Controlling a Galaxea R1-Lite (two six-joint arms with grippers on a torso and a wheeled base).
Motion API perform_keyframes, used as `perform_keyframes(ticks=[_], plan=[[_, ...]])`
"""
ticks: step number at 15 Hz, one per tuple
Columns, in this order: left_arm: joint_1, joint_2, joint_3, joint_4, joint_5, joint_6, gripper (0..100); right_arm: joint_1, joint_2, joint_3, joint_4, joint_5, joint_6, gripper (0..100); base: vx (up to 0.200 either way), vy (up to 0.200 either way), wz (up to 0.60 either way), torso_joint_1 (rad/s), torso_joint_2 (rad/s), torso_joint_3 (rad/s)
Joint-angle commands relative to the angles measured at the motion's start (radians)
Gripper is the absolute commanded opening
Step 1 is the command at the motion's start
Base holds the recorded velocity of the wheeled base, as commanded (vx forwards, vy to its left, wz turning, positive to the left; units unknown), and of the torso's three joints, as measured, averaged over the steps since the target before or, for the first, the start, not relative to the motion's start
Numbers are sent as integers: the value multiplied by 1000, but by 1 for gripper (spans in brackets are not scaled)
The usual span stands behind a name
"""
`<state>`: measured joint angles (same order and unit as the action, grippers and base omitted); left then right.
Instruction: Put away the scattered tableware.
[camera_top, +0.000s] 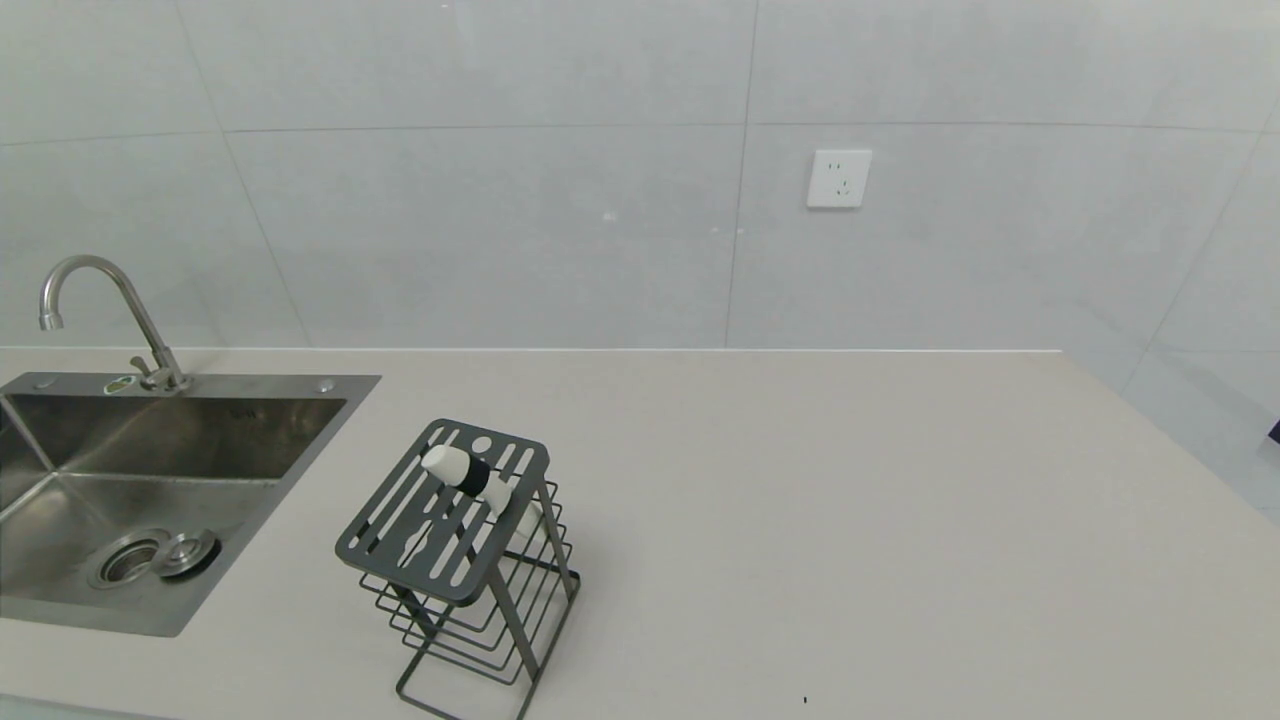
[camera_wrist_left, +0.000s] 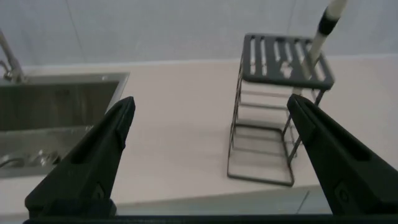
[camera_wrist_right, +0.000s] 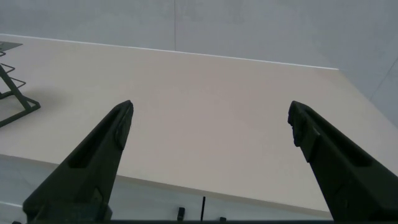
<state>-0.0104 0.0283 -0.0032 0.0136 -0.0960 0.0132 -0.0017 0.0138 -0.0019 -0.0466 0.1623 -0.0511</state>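
Observation:
A dark grey wire utensil rack (camera_top: 465, 560) stands on the beige counter (camera_top: 800, 520) near its front edge, right of the sink. A utensil with a white and black handle (camera_top: 470, 475) sticks up at a slant through the rack's slotted top. In the left wrist view the rack (camera_wrist_left: 273, 118) and the handle (camera_wrist_left: 324, 28) lie ahead of my open left gripper (camera_wrist_left: 208, 112), which is held back from the counter's front edge. My right gripper (camera_wrist_right: 208, 118) is open with nothing between its fingers, held back from the counter's front edge to the right of the rack (camera_wrist_right: 13, 87).
A steel sink (camera_top: 150, 490) with a curved tap (camera_top: 100, 310) takes up the counter's left end. A tiled wall with a white socket (camera_top: 839, 178) runs behind. The counter (camera_wrist_right: 205, 118) ends at the right, with floor beyond.

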Motion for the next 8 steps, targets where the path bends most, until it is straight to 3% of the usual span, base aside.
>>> perform_keyframes(ticks=[1,8], plan=[[9,-28,3,-11,16,-4,100,0,2,0,-1,0,0,100,0,0,0,0,0,0],[9,-28,3,-12,18,-7,100,0,2,0,1,0,13,100,0,0,0,0,0,0]])
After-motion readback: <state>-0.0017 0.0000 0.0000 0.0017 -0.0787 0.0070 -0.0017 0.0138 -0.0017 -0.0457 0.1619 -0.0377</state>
